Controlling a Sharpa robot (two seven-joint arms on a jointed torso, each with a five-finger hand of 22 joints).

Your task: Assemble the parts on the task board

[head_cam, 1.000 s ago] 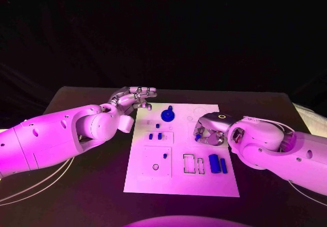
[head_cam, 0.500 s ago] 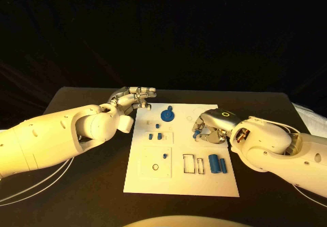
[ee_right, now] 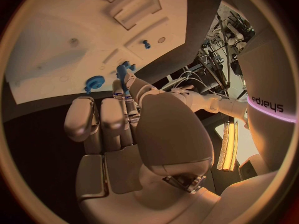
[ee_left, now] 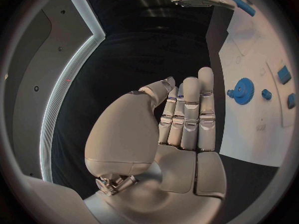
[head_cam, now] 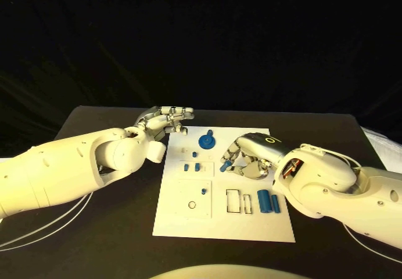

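The white task board point(head_cam: 251, 224) lies in the middle of the black table. My right hand point(head_cam: 248, 158) hovers over the board's middle and pinches a small blue part point(head_cam: 226, 166) at its fingertips; the right wrist view shows that part point(ee_right: 124, 70) between thumb and finger. A blue gear point(head_cam: 206, 140) stands near the board's far edge, also seen as the gear point(ee_left: 241, 90) from the left wrist. Two blue pegs point(head_cam: 191, 167) stand left of the held part. Two blue cylinders point(head_cam: 268, 201) lie at the near right. My left hand point(head_cam: 168, 120) hovers over the board's far left corner, fingers straight, holding nothing.
Rectangular slots point(head_cam: 238, 201) and a square plate with a hole point(head_cam: 191, 198) sit on the board's near half. Bare black table point(head_cam: 109, 232) surrounds the board on all sides. My left forearm point(head_cam: 67, 168) reaches in from the left toward the board's far left corner.
My right hand has shifted left across the board, carrying the blue part toward the pegs. The left hand has stayed put.
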